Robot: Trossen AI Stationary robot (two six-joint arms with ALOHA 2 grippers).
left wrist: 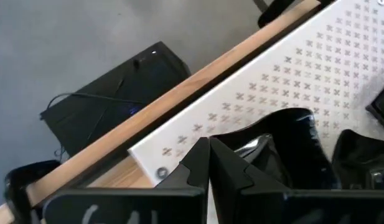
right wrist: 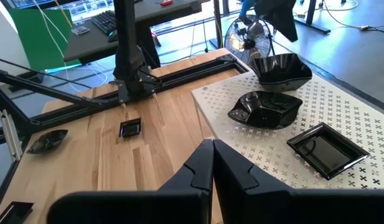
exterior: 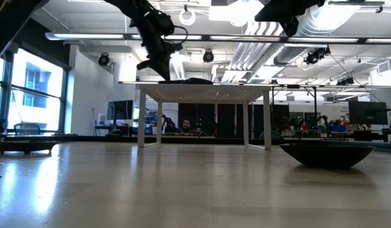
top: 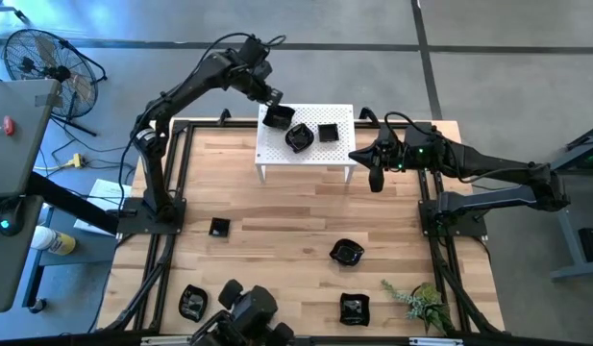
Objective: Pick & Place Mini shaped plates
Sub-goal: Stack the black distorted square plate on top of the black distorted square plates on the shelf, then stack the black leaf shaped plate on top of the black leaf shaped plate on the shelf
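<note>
A white perforated stand [top: 306, 154] at the table's far middle carries three glossy black mini plates: one at its far left corner [top: 278, 117], a wavy one [top: 298, 137] and a flat square one [top: 328, 132]. My left gripper [top: 273, 98] reaches over the far left corner and is shut at the first plate's rim. My right gripper [top: 376, 180] hangs shut and empty just off the stand's right end. More black plates lie on the wood: a small square one [top: 219, 227], a round one [top: 346, 253] and two near the front edge [top: 192, 302] [top: 354, 309]. My left gripper [left wrist: 209, 149] is shut and empty just at the rim [right wrist: 272, 57] of the deep square plate [left wrist: 291, 140], coming from above and slanting down. The fingers are shut on nothing, beside the thin wall. The plate's bottom [right wrist: 282, 84] sits on or just over the stand; which, I cannot tell.
A green plant sprig [top: 421, 303] lies at the table's near right corner and a black camera mount [top: 243, 317] stands at the near edge. Black frame rails [top: 171, 173] run along both sides. Bare wood [top: 286, 216] stretches between the stand and the loose plates.
</note>
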